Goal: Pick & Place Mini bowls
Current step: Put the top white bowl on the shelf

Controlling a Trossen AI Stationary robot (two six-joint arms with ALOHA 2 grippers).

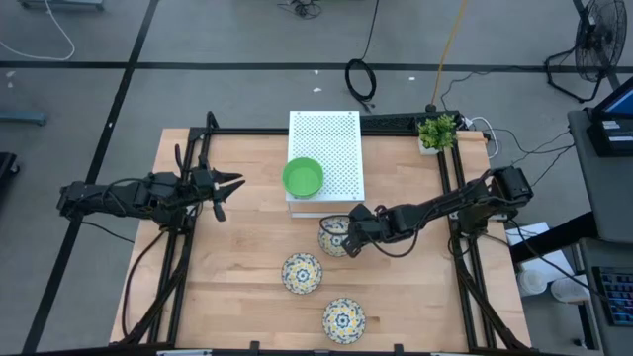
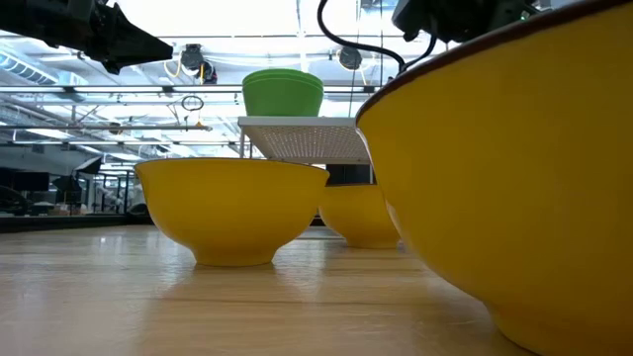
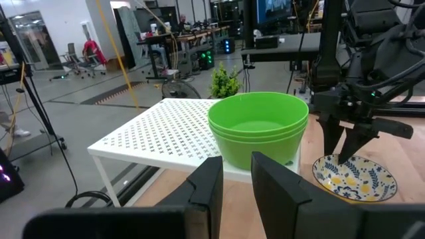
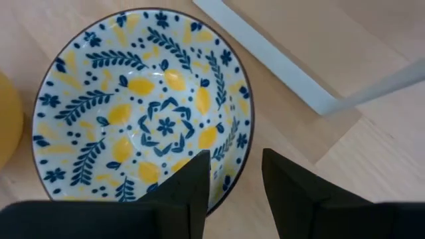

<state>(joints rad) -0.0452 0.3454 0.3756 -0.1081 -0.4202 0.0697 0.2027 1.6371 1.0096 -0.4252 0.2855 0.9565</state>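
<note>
A nested stack of green bowls (image 1: 303,177) (image 3: 257,127) stands on the near-left corner of the white perforated box (image 1: 331,143). Three floral bowls, white inside and yellow outside, sit on the table: one by the box (image 1: 332,237) (image 4: 143,109), one in the middle (image 1: 302,273), one near the front edge (image 1: 343,318). My right gripper (image 1: 348,235) (image 4: 236,156) is open and points down over the bowl by the box. Its fingers straddle that bowl's right rim (image 4: 244,126), one inside and one outside; no touch shows. My left gripper (image 1: 229,185) (image 3: 238,182) hovers open left of the box, facing the green stack.
A small potted plant (image 1: 436,132) stands at the far right corner beside the box. Black frame rails (image 1: 452,203) run along both table sides. In the low view the nearest bowl (image 2: 514,178) fills the right half. Bare wood lies left of the floral bowls.
</note>
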